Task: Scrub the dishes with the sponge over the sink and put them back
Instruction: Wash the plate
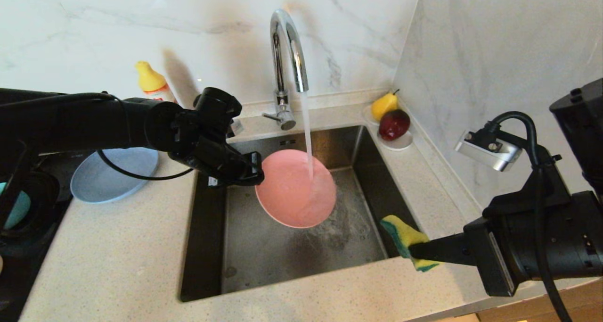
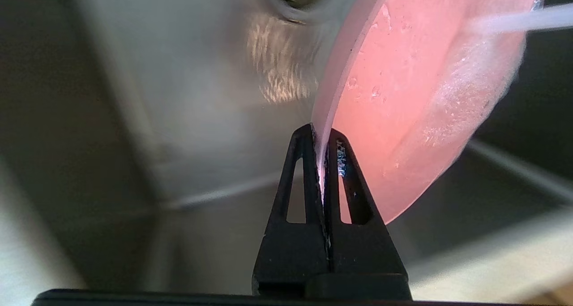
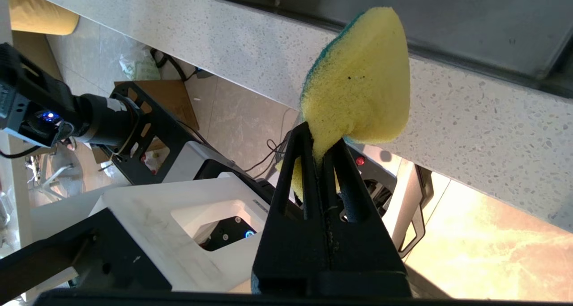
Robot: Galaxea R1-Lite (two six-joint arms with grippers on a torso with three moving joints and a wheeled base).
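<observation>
Over the steel sink (image 1: 264, 251), my left gripper (image 1: 256, 171) is shut on the left rim of the salmon-pink plate (image 1: 294, 190), which is held tilted under the running water from the chrome tap (image 1: 287, 44). In the left wrist view the rim sits pinched in the gripper (image 2: 323, 138), and the wet plate (image 2: 416, 86) spreads beyond it. My right gripper (image 1: 417, 253) is shut on the yellow-and-green sponge (image 1: 405, 237) above the sink's front right corner. The sponge (image 3: 358, 91) sticks out past the gripper (image 3: 323, 138) in the right wrist view. A grey-blue plate (image 1: 110, 173) lies on the counter to the left. A teal bowl (image 1: 19, 209) shows at the far left edge.
A yellow-capped bottle (image 1: 153, 84) stands behind my left arm. A white saucer (image 1: 400, 143) with a yellow pear (image 1: 384, 105) and a dark red fruit (image 1: 393, 124) sits in the back right corner. Marble walls close the back and right sides.
</observation>
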